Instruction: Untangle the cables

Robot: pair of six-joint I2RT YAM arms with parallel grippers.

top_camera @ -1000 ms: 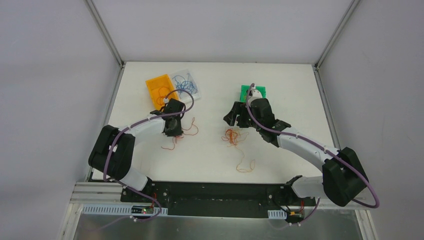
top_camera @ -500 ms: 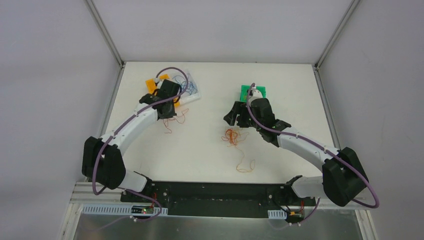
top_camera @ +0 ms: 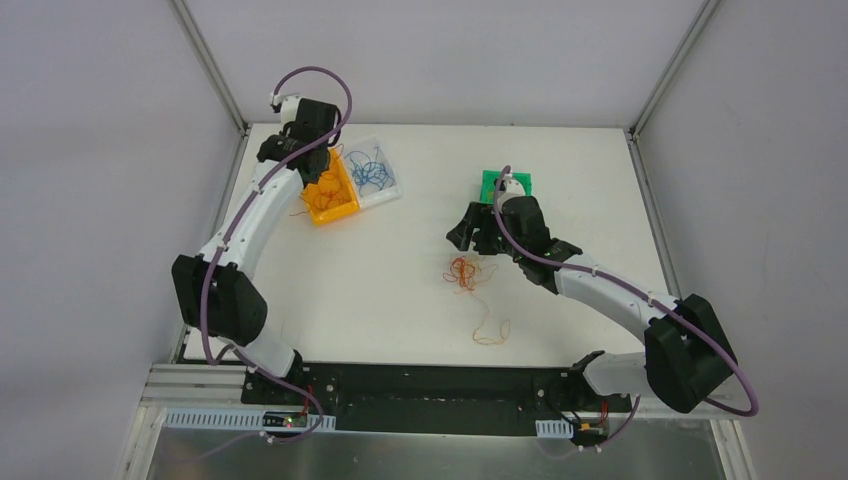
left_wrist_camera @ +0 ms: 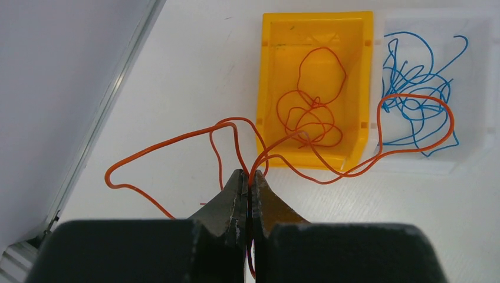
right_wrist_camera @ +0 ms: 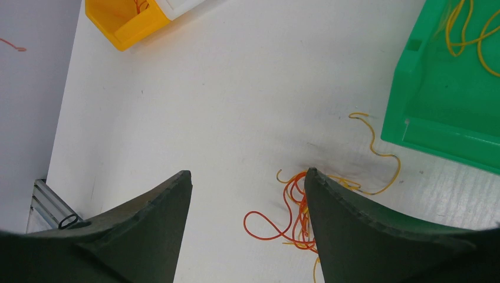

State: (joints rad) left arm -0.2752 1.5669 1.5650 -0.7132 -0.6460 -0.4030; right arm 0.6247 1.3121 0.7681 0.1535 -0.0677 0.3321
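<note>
An orange cable (left_wrist_camera: 171, 140) is pinched by the closed left gripper (left_wrist_camera: 247, 177) beside the yellow bin (left_wrist_camera: 318, 17) — likely for binning; the right gripper (right_wrist_camera: 247, 174) is held wide, empty.

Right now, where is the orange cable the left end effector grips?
Left wrist view: the orange cable hangs from the shut left end effector near the table's far-left corner, beside the yellow bin, one loop crossing the clear tray.

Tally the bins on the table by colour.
Yellow bin: 1
Clear bin: 1
Green bin: 1
Total: 3
</note>
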